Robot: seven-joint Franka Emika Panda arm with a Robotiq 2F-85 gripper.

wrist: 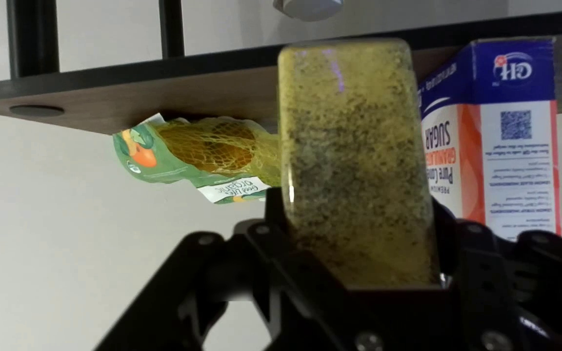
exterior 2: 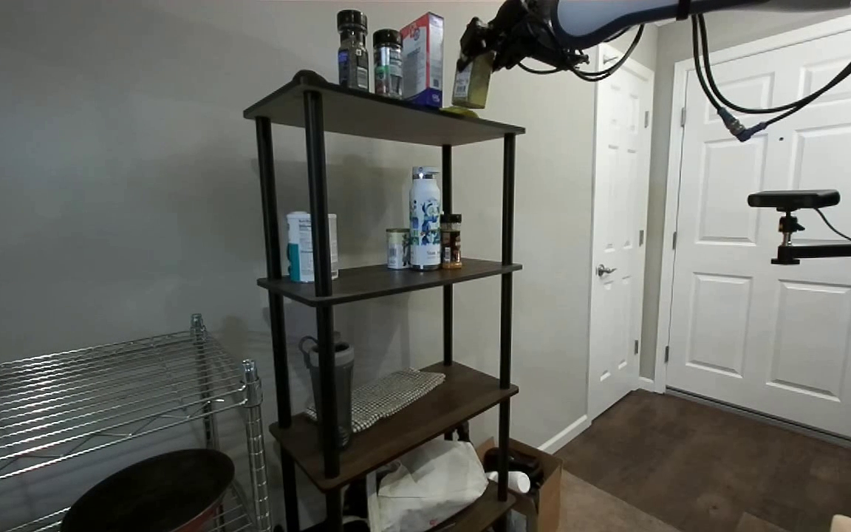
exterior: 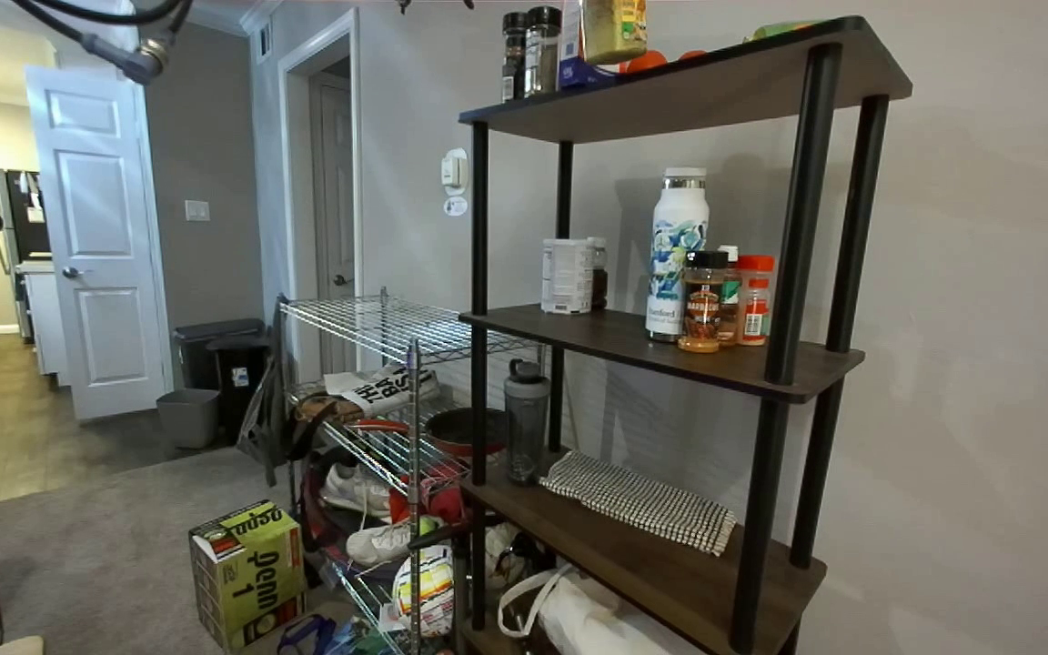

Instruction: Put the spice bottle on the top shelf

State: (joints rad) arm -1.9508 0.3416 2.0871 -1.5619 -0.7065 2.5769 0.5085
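The spice bottle, yellowish with dark specks, sits between the fingers of my gripper, which is shut on it. Its base points toward the board's edge in the wrist view, which stands upside down. In an exterior view the bottle hangs from the gripper, slightly tilted, near the right end of the top shelf. Its base shows just above the board; whether it is over the board or in front of its edge, I cannot tell. Elsewhere the bottle is cut off by the picture's top, and the gripper is hidden there.
A sugar box stands beside the bottle on the top board. A net bag of fruit lies on the other side. Two black-capped jars, a near one and its neighbour, stand past the box. Black posts carry the boards.
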